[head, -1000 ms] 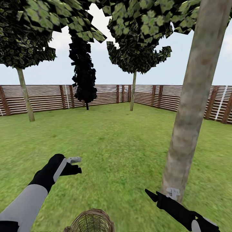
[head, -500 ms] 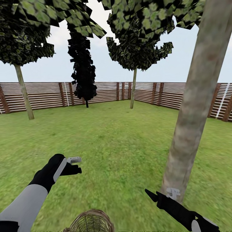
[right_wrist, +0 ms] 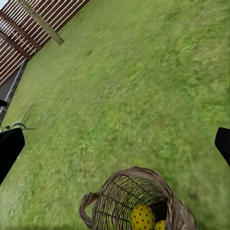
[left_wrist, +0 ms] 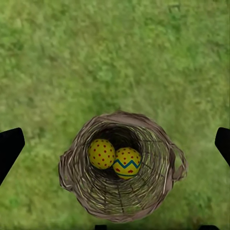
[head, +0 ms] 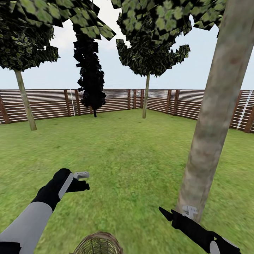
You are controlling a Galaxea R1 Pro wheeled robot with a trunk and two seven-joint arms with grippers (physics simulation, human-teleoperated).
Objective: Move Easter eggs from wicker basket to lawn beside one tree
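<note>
The wicker basket [head: 98, 245] stands on the lawn [head: 127, 158] at the near edge of the head view, between my arms. From the left wrist view I look straight down into the basket [left_wrist: 76, 187]: a red-dotted yellow egg [left_wrist: 101, 153] lies beside an egg with a blue zigzag band [left_wrist: 127, 163]. My left gripper [head: 83, 180] [left_wrist: 116, 143] hangs open above the basket. My right gripper [head: 164, 213] [right_wrist: 116, 143] is open too, near the foot of a thick tree [head: 211, 120]. Its camera catches the basket [right_wrist: 115, 201] and a dotted egg [right_wrist: 142, 216].
A brown slat fence [head: 46, 104] closes the garden at the back. A slim tree [head: 24, 102] stands far left, a dark narrow tree [head: 91, 70] and another leafy tree [head: 145, 98] stand by the fence. Open grass lies ahead.
The whole head view has shifted slightly: the fence sits higher and the basket lower in the picture, so the camera moved. Both arms hold the same pose.
</note>
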